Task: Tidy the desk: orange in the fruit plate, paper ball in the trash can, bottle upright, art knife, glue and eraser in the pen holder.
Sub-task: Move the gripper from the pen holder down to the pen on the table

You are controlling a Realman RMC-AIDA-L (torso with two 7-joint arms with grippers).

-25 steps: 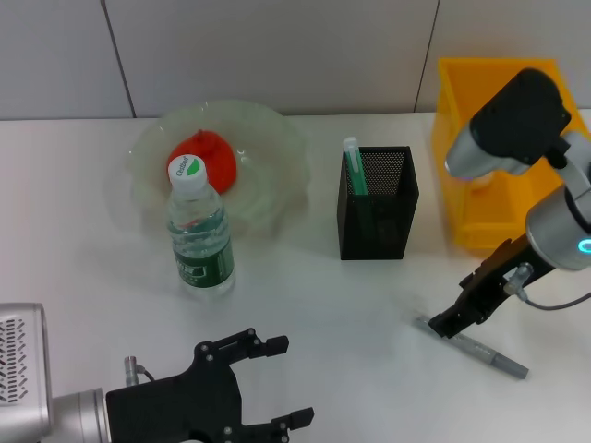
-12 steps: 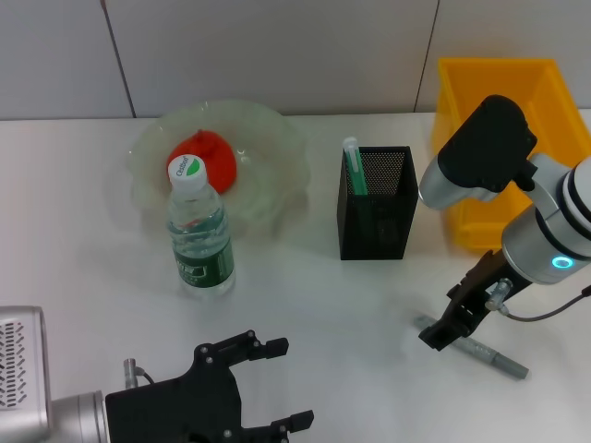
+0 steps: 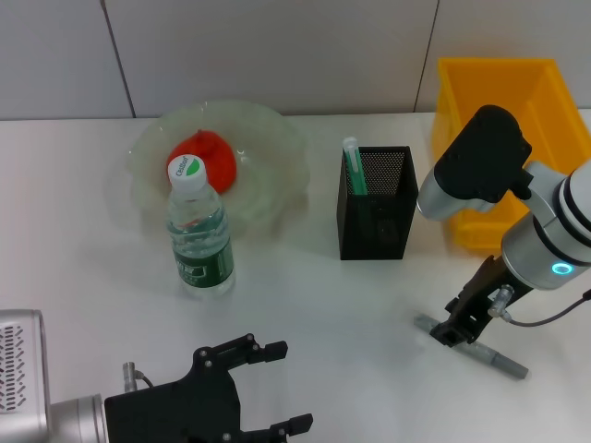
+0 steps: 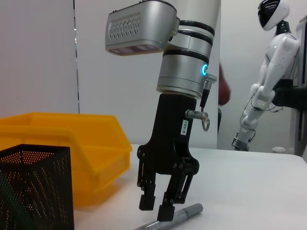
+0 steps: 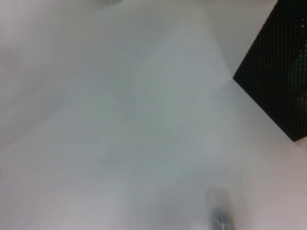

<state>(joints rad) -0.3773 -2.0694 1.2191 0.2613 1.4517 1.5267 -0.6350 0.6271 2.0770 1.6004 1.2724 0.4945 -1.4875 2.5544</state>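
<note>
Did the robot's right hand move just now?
Yes. The right hand came down a bit toward the grey art knife.

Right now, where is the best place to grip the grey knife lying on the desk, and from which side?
Probably its middle, from straight above, fingers across the thin width: the knife lies flat and apart. The right pincer hangs open over its left end.

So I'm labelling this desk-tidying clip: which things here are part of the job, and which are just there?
Part of the job:
orange in fruit plate
upright bottle
pen holder
knife lying on the desk
yellow bin
right end effector, open over the knife

Just there:
left end effector, idle and open
white robot in the background
</note>
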